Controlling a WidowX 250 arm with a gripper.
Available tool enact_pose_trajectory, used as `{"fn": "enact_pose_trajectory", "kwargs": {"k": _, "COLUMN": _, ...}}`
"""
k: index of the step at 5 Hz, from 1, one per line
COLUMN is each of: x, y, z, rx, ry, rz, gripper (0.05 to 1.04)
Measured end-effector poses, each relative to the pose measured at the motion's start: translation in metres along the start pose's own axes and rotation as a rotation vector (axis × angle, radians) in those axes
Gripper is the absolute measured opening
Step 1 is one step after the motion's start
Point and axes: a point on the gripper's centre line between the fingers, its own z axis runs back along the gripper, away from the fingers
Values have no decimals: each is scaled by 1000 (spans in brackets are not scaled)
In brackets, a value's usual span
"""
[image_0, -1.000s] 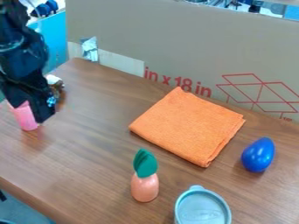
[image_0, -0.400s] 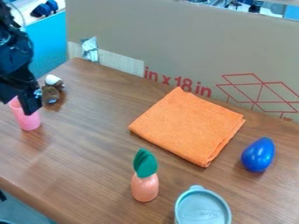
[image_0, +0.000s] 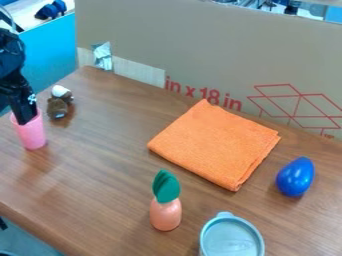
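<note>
Black and angled down from the upper left, the hand (image_0: 24, 121) hangs right at the mouth of a pink cup (image_0: 32, 136) — from where I stand, I cannot tell whether it is clenched or released, or whether it has hold of the rim. That cup is by the left side of the view, mouth up on the brown wooden surface (image_0: 110, 175), with a soft reflection just below it.

Close behind the cup, a little to the right, sits a small brown toy (image_0: 58, 108) with a white top. Farther right, around the middle of the surface, an orange cloth (image_0: 214, 145) lies folded flat in a rough square, its layers showing along the right edge. Nearer to me, below the cloth, stands a peach-coloured toy (image_0: 165, 215) with a green leafy top (image_0: 166, 186). To the right of that toy, a round container with a pale grey-blue lid (image_0: 232, 240) is partly cut off by the bottom of the view. Over on the right rests a shiny blue egg shape (image_0: 295, 177), apart from the cloth.

Behind everything rises a cardboard wall (image_0: 200, 55) with red markings — silvery tape (image_0: 103, 56) is stuck near its lower left, and a bright blue panel (image_0: 57, 50) stands beyond.
</note>
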Motion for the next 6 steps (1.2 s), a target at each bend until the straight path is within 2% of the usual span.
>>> {"fn": "enact_pose_trajectory", "kwargs": {"k": 1, "x": 3, "y": 0, "z": -4, "rx": -22, "ry": -1, "rz": -12, "gripper": 1001}}
{"fn": "enact_pose_trajectory", "kwargs": {"k": 4, "x": 20, "y": -19, "z": -6, "rx": -49, "ry": -47, "rz": -92, "gripper": 1001}}
{"fn": "enact_pose_trajectory", "kwargs": {"k": 5, "x": 21, "y": -19, "z": -15, "rx": -76, "ry": -52, "rz": -96, "gripper": 1001}}
{"fn": "enact_pose_trajectory", "kwargs": {"k": 6, "x": 19, "y": -20, "z": -24, "rx": -91, "ry": -32, "rz": -99, "gripper": 1001}}
